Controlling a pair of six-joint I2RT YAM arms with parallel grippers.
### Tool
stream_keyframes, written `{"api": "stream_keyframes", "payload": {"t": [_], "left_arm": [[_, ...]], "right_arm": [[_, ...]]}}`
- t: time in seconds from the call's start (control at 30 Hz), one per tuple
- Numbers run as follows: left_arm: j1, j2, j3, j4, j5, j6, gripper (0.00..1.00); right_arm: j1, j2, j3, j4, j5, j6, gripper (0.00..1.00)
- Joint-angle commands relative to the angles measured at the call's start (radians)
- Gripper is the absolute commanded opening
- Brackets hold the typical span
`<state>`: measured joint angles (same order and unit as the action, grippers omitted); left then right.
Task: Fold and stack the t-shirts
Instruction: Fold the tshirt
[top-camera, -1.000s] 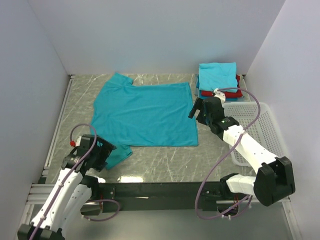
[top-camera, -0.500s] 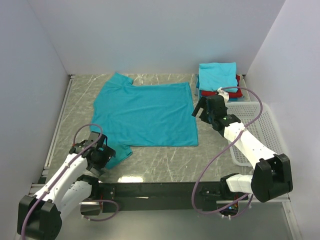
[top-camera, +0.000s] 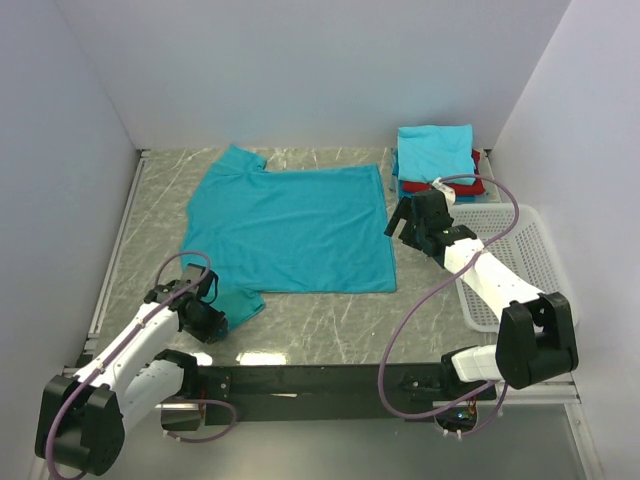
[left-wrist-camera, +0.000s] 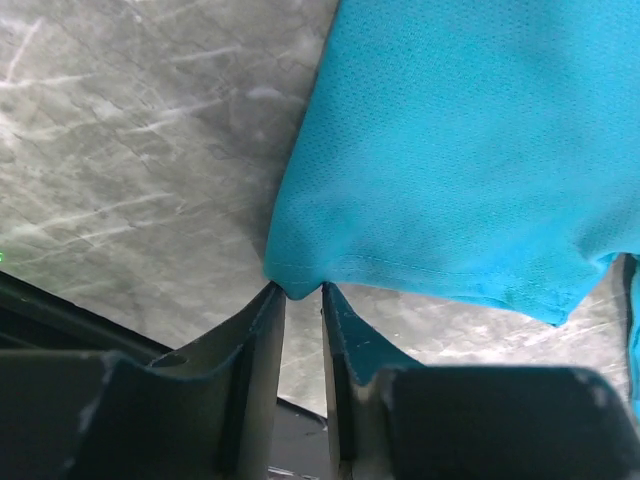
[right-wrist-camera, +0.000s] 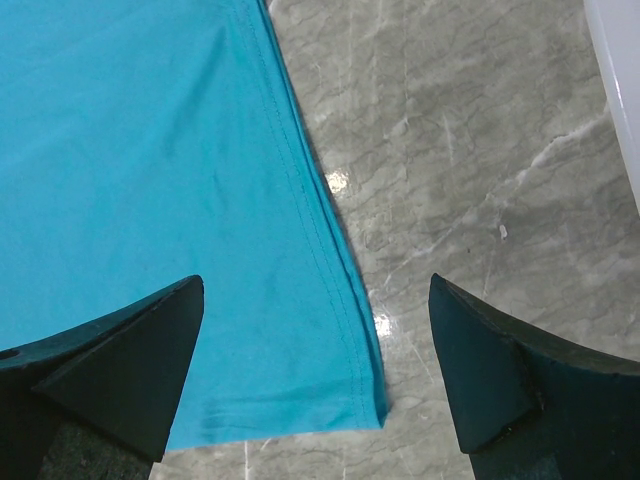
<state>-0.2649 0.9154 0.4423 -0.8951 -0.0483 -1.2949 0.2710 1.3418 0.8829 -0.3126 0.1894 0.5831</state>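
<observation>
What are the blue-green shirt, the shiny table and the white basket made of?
The teal t-shirt looks like soft matte knit cloth, with tiny mesh holes and a stitched hem. The table looks like grey marble or a marble-look top, polished; veins and glints show. The basket is probably white plastic, with lattice walls.

The black-fingered left gripper (left-wrist-camera: 302, 290) sits low, jaws nearly together, apparently pinching a teal cloth t-shirt (left-wrist-camera: 450, 150) corner; the black-fingered right gripper (right-wrist-camera: 316, 285) hangs with jaws spread wide.

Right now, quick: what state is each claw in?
Left claw: closed, pinching a sleeve corner of the teal t-shirt.
Right claw: open, holding nothing, above the same shirt's hem corner.
</observation>
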Motion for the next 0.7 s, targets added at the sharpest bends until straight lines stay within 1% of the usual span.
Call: {"api": "stream_keyframes", "payload": {"t": [0.0, 0.1, 0.2, 0.23, 0.27, 0.4, 0.5, 0.67], "left_arm": [[-0.008, -0.007, -0.011, 0.019, 0.013, 0.008, 0.26], [-0.014, -0.009, -0.014, 0.025, 0.010, 0.011, 0.25], [-0.016, -0.009, -0.011, 0.027, -0.002, 0.014, 0.18], [-0.017, -0.012, -0.011, 0.027, -0.005, 0.014, 0.07], [-0.019, -0.013, -0.008, 0.025, -0.013, 0.014, 0.01], [-0.023, -0.053, -0.007, 0.025, -0.035, 0.002, 0.00], [-0.025, -0.142, -0.017, 0.030, -0.036, -0.009, 0.00], [-0.028, -0.223, -0.027, 0.032, -0.050, -0.027, 0.01]], "right_arm": [[-0.012, 0.000, 0.042, 0.001, -0.002, -0.006, 0.99], [-0.012, -0.004, 0.036, 0.000, -0.008, -0.006, 0.98], [-0.010, -0.013, 0.033, -0.011, -0.031, -0.011, 0.97], [-0.010, -0.018, 0.031, -0.019, -0.036, -0.011, 0.96], [-0.012, -0.029, 0.030, -0.022, -0.041, -0.009, 0.96], [-0.012, -0.081, -0.012, -0.048, -0.064, 0.001, 0.96], [-0.006, -0.142, -0.100, -0.069, -0.128, 0.001, 0.95], [0.026, -0.249, -0.217, -0.120, -0.171, 0.032, 0.93]]}}
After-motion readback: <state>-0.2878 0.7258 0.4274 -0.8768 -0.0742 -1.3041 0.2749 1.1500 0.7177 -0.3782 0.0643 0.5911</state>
